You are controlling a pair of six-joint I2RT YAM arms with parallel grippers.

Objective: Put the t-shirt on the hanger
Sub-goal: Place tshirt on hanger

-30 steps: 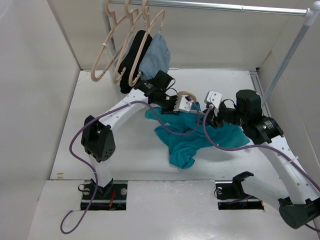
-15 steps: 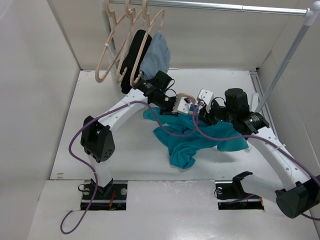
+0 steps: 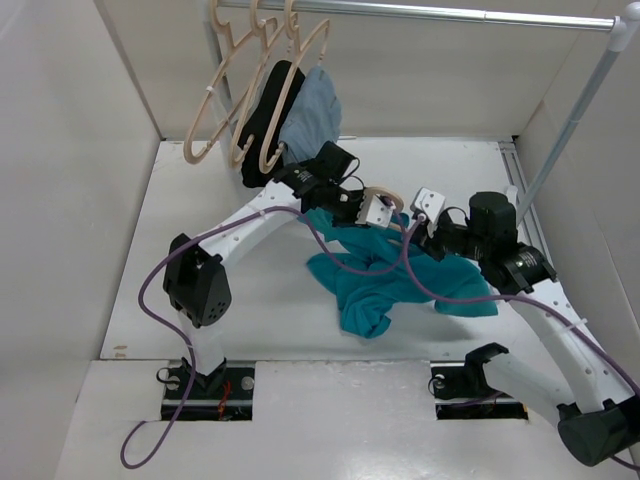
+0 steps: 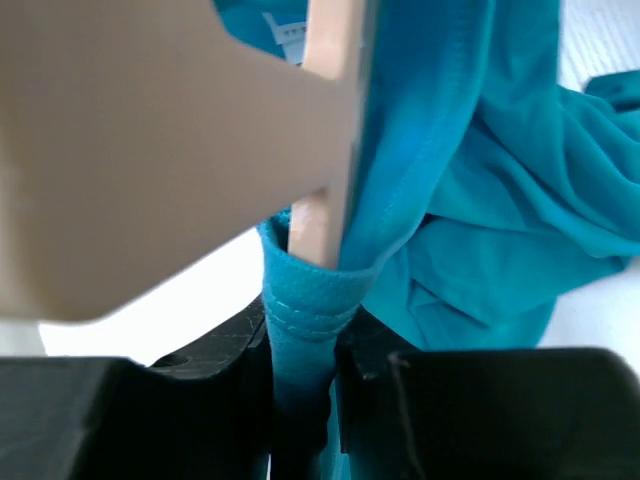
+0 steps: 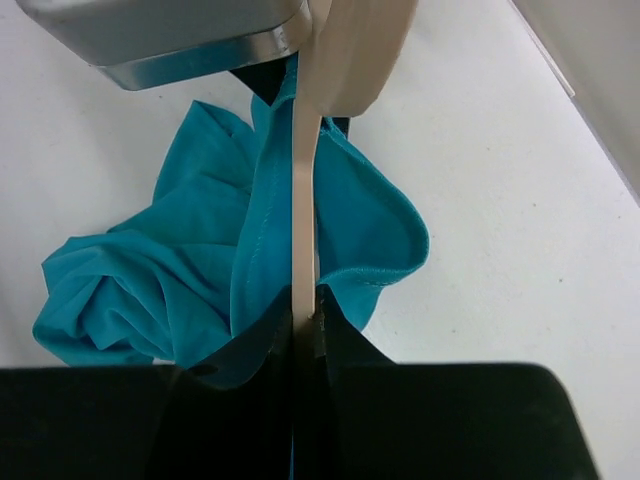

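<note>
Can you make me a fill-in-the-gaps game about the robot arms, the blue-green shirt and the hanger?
1. The right gripper pinches the thin beige ____.
2. The left gripper pinches the hem of the teal ____.
3. On the rail hang ____ other hangers.
4. The garment hanging beside the grey-blue garment is ____.

Missing words: hanger; t-shirt; three; black.

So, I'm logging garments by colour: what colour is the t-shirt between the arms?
The t-shirt is plain teal, blue-green; the right wrist view shows it best.
</note>
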